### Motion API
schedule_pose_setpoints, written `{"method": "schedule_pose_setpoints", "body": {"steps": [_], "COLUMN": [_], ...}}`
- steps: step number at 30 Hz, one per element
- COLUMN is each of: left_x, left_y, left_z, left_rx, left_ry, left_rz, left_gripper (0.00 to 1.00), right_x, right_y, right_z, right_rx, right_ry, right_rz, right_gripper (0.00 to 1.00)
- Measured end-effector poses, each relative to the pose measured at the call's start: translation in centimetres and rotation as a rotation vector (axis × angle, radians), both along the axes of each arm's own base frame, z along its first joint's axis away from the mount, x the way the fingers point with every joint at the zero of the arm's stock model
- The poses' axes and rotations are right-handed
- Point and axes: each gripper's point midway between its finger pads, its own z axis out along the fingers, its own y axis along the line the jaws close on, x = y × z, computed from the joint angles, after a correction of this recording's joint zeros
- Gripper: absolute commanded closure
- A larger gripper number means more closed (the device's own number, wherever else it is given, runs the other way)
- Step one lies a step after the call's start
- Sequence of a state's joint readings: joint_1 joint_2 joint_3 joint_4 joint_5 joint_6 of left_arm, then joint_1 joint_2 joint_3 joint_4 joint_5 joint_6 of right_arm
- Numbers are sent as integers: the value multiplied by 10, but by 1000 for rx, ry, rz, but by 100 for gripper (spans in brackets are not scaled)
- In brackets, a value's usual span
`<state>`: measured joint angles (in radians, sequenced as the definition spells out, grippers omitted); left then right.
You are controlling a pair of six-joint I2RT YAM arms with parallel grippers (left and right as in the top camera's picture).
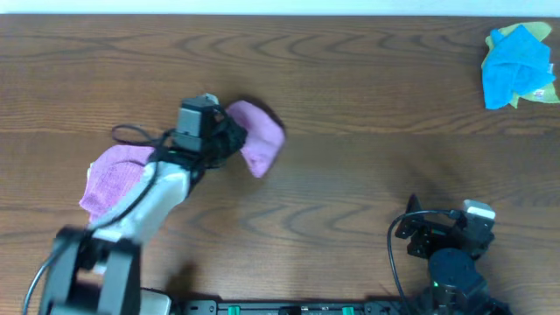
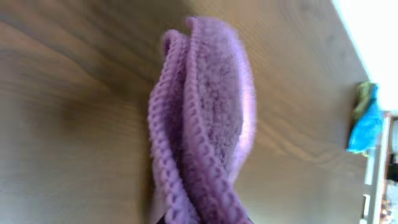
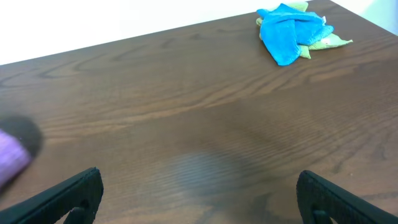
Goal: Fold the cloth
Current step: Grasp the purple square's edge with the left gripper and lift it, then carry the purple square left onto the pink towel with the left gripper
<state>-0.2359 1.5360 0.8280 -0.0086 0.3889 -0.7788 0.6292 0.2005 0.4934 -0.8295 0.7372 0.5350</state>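
One purple cloth (image 1: 258, 140) (image 1: 114, 175) lies at the left of the table, flat under my left arm, and another is lifted. My left gripper (image 1: 229, 136) is shut on a bunched edge of the lifted cloth and holds it above the wood. In the left wrist view the hemmed fold (image 2: 205, 124) hangs straight out from the jaws. My right gripper (image 3: 199, 199) is open and empty over bare wood at the front right; it also shows in the overhead view (image 1: 411, 229). A blurred bit of the lifted cloth (image 3: 12, 155) shows at the left edge of the right wrist view.
A bright blue cloth (image 1: 516, 66) on a yellow-green cloth (image 1: 535, 33) sits at the far right corner; both show in the right wrist view (image 3: 292, 31). The wooden table (image 1: 350, 175) spreads between the arms. The table's far edge runs along the top.
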Motion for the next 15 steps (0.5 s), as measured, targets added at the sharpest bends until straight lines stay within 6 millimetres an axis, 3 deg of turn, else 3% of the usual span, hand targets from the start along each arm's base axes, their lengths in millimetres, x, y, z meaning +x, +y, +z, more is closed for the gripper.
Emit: {"method": "schedule_pose_setpoints", "body": {"steps": [8,15], "left_x": [-28,-43], "left_y": [26,45], "left_z": [63,100], "left_rx": [55,87], "left_ry": [-119,-222], "left_rz": [-29,-18], "left_gripper": [94,95], "right_x": [0,0], "right_y": [0,0], "right_z": [0,0], "right_rx": [0,0], "right_ry": [0,1], "right_rz": [0,0], "right_gripper": [1,1]}}
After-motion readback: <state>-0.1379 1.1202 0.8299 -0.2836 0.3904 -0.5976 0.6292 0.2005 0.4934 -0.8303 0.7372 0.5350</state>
